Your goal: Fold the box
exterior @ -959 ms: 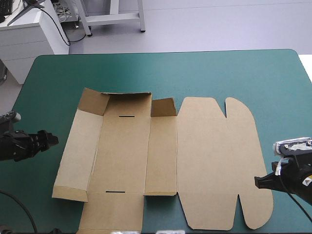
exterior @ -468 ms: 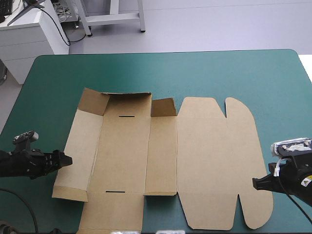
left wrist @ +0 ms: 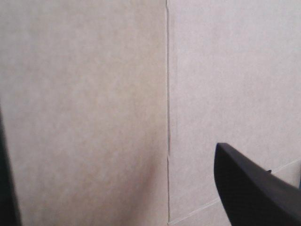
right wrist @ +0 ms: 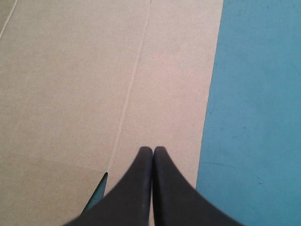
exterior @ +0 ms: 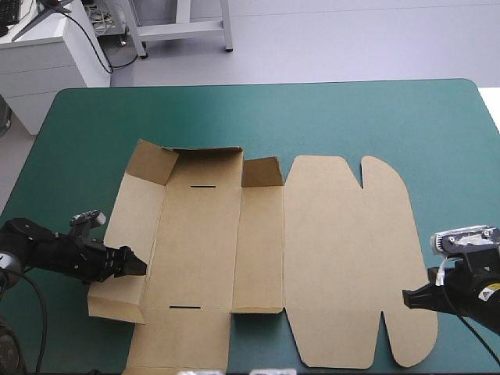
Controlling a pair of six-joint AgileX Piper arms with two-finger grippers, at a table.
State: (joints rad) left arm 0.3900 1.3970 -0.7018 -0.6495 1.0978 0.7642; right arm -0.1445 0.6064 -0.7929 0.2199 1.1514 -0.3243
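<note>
The brown box [exterior: 312, 258] lies as a cut sheet on the teal-green cover, its lid flat to the right. The far wall [exterior: 205, 156] and its corner flaps stand partly raised. My left gripper [exterior: 139, 267] is over the left side panel, near its front corner. In the left wrist view brown board [left wrist: 94, 94] fills the picture and the left gripper [left wrist: 113, 155] is open, its black fingers [left wrist: 254, 188] wide apart. My right gripper [exterior: 406, 298] sits at the lid's right edge. There the right gripper [right wrist: 153, 150] is shut, over the board [right wrist: 70, 84] beside its edge.
Bare teal-green cover [exterior: 312, 117] stretches beyond the box toward the far edge, and a strip of it [right wrist: 258, 94] lies right of the lid. The box's near flap [exterior: 180, 340] reaches the table's front edge.
My left gripper has come in from the table's left side onto the box's left side panel, whose front corner has shifted a little. The right gripper has hardly moved.
</note>
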